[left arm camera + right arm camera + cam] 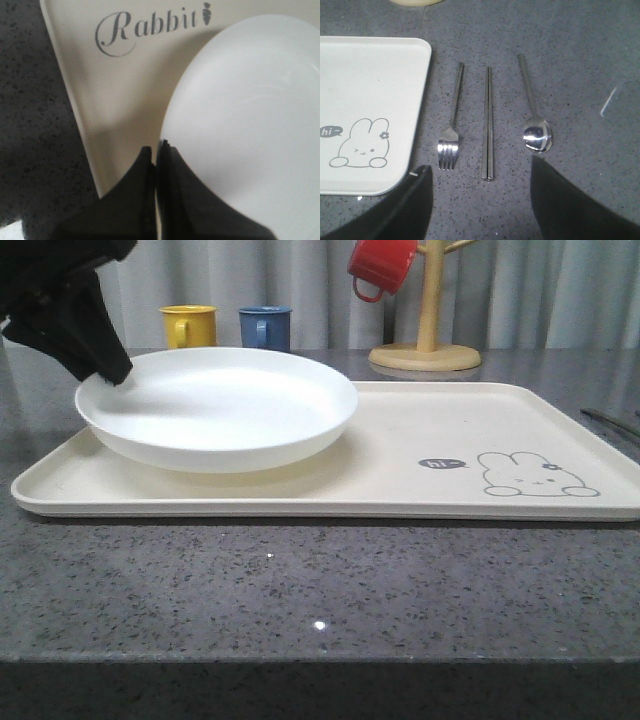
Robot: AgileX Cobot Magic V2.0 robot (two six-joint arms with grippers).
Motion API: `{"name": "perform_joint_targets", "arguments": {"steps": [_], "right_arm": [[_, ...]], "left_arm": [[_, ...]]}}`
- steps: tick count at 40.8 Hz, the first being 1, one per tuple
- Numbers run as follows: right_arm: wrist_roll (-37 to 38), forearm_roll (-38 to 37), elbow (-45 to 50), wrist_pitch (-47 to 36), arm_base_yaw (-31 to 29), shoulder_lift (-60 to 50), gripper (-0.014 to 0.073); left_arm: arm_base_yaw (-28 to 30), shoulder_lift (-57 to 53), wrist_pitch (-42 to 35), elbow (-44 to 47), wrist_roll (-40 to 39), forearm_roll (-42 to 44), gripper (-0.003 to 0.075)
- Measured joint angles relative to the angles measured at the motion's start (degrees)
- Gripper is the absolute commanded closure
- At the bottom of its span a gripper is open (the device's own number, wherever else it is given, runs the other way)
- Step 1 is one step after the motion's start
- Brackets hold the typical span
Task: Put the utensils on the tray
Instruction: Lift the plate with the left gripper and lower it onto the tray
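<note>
My left gripper (112, 372) is shut on the left rim of the round white plate (225, 400), which is over the left half of the cream tray (400, 475). In the left wrist view the black fingers (172, 190) pinch the plate (250, 125) edge beside the tray (120, 95) with its "Rabbit" script. I cannot tell whether the plate rests on the tray or hovers just over it. The silver fork (451, 125), chopsticks (488, 125) and spoon (534, 117) lie side by side on the grey counter beside the tray (370, 80). My right gripper (480, 200) hangs open above them, holding nothing.
A yellow mug (189, 326) and a blue mug (265, 327) stand behind the tray. A wooden mug tree (428, 335) with a red mug (381, 265) hanging on it stands at the back right. The grey speckled counter (320, 580) runs to the front edge.
</note>
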Motion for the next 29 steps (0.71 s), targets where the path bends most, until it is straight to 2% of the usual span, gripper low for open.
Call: {"name": "perform_joint_targets", "arguments": {"steps": [2,5,11,15,18,29], "right_arm": [[0.00,0.00,0.00,0.00,0.00,0.00,0.0137],[0.00,0.00,0.00,0.00,0.00,0.00,0.0137],[0.00,0.00,0.00,0.00,0.00,0.00,0.0137],[0.00,0.00,0.00,0.00,0.00,0.00,0.0137],[0.00,0.00,0.00,0.00,0.00,0.00,0.0137],[0.00,-0.10,0.00,0.00,0.00,0.00,0.0137]], "left_arm": [[-0.09,1.23,-1.05,0.00,0.00,0.00,0.0721],[-0.09,2.15,-1.72,0.00,0.00,0.00,0.0656],[-0.12,3.32,-2.14,0.00,0.00,-0.18,0.0408],[-0.12,3.52,-2.23,0.00,0.00,-0.31,0.0296],[-0.12,3.52,-2.23,-0.10,0.00,-0.40,0.0263],[-0.55,1.45,4.20,-3.73,0.00,4.32,0.0264]]}}
